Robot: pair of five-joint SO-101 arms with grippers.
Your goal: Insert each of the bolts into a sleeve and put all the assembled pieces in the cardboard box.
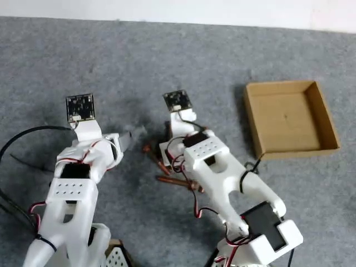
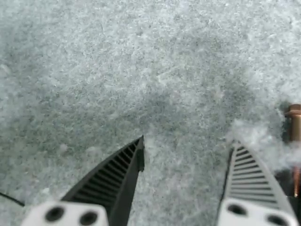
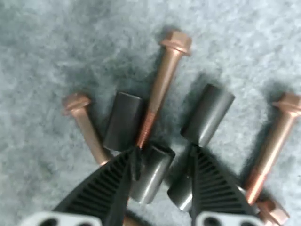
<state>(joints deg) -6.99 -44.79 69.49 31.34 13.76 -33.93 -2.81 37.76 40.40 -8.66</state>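
Several copper bolts and dark sleeves lie in a loose cluster on the grey carpet. My right gripper (image 3: 164, 150) rests part open down among them, its fingers astride one sleeve (image 3: 151, 173). A second sleeve (image 3: 180, 192) lies partly under one finger. Two more sleeves (image 3: 123, 121) (image 3: 207, 115) lie just past the fingertips, between a long bolt (image 3: 167, 80), a shorter bolt (image 3: 87, 127) and another bolt (image 3: 273, 141). My left gripper (image 2: 188, 146) is open over bare carpet to the left of the cluster, with one bolt (image 2: 294, 127) beside it. The cardboard box (image 1: 325, 119) sits at the right.
In the high view the right arm (image 1: 203, 153) covers most of the cluster; two bolts (image 1: 153, 156) (image 1: 175, 181) stick out beside it. The left gripper (image 1: 129, 136) is to the left of them. Grey carpet stretches between the arms and the box.
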